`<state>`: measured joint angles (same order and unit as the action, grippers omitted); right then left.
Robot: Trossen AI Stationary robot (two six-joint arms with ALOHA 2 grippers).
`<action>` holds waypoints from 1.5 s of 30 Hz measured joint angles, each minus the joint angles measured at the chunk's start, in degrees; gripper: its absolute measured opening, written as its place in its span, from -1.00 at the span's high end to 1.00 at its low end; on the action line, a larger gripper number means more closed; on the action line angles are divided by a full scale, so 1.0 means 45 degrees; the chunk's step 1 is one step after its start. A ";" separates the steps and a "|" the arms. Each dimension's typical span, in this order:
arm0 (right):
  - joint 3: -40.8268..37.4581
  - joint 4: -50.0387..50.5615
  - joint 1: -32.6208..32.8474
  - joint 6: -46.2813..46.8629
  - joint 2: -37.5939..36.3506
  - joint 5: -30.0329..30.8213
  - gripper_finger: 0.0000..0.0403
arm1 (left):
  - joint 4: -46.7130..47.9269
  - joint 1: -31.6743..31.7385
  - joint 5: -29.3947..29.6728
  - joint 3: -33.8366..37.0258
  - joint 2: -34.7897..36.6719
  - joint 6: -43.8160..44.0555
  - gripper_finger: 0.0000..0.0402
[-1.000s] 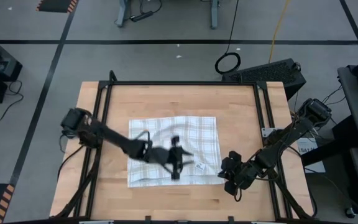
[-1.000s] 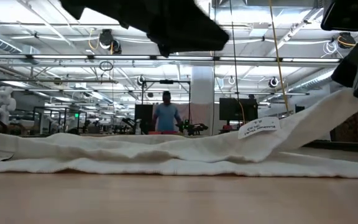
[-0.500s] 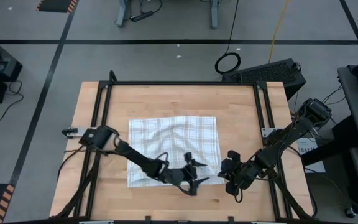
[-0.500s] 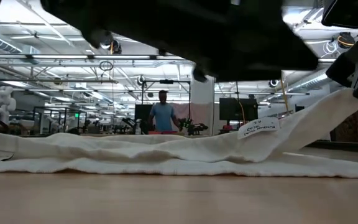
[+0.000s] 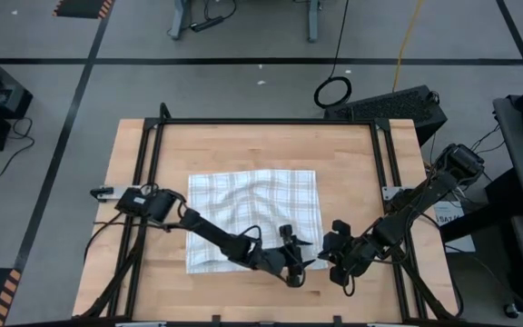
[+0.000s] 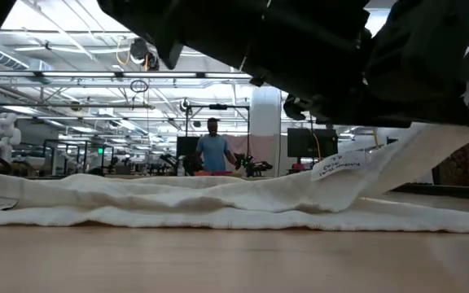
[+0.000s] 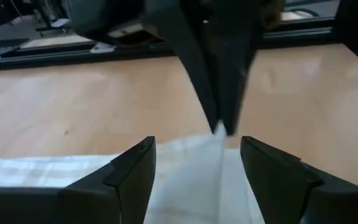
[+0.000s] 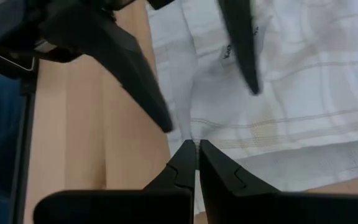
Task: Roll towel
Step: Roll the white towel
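While the towel (image 5: pixel 254 218) lies spread flat at the middle of the table (image 5: pixel 352 154), the right gripper (image 8: pixel 196 149) stands with its fingers pressed together, pinching the towel's near right corner and lifting it off the wood. Facing it, the left gripper (image 7: pixel 197 152) has its fingers spread apart on either side of the same raised corner, holding nothing. Low over the towel's near edge, the left arm reaches across toward the right gripper, while the right arm stretches in from the table's right side
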<state>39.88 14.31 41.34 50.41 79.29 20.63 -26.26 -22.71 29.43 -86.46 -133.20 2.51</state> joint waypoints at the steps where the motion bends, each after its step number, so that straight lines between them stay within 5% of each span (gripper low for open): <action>1: 0.0000 0.0029 0.0000 0.0001 0.0000 -0.0001 0.98 | -0.0030 0.0055 -0.0277 -0.0003 -0.0043 -0.0269 -0.15; 11: 0.0000 0.0010 -0.0005 -0.0011 0.0000 -0.0332 0.98 | -0.0023 0.0462 -0.1637 0.0026 -0.0080 -0.1072 0.93; 16: 0.0005 0.0043 -0.0010 0.0014 -0.0105 -0.1218 0.93 | -0.0377 0.0488 -0.2030 0.0026 -0.0080 -0.0998 0.95; 23: 0.0010 0.1456 0.0088 -0.0138 -0.0805 -0.2846 0.61 | -0.0341 0.0395 -0.1871 0.0031 0.0191 -0.0661 0.97; 34: 0.0000 0.3184 0.1134 0.0756 -0.1434 -0.0418 0.45 | 0.0919 0.0376 -0.1837 0.0024 0.1486 -0.0290 0.97; 45: -0.0005 0.1060 0.2256 0.0470 0.1305 0.2249 0.83 | 0.0114 0.0463 -0.1866 0.0026 0.1445 0.0034 0.98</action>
<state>39.86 19.08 51.49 52.52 85.16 30.75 -25.75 -20.62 21.04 -86.35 -126.69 2.66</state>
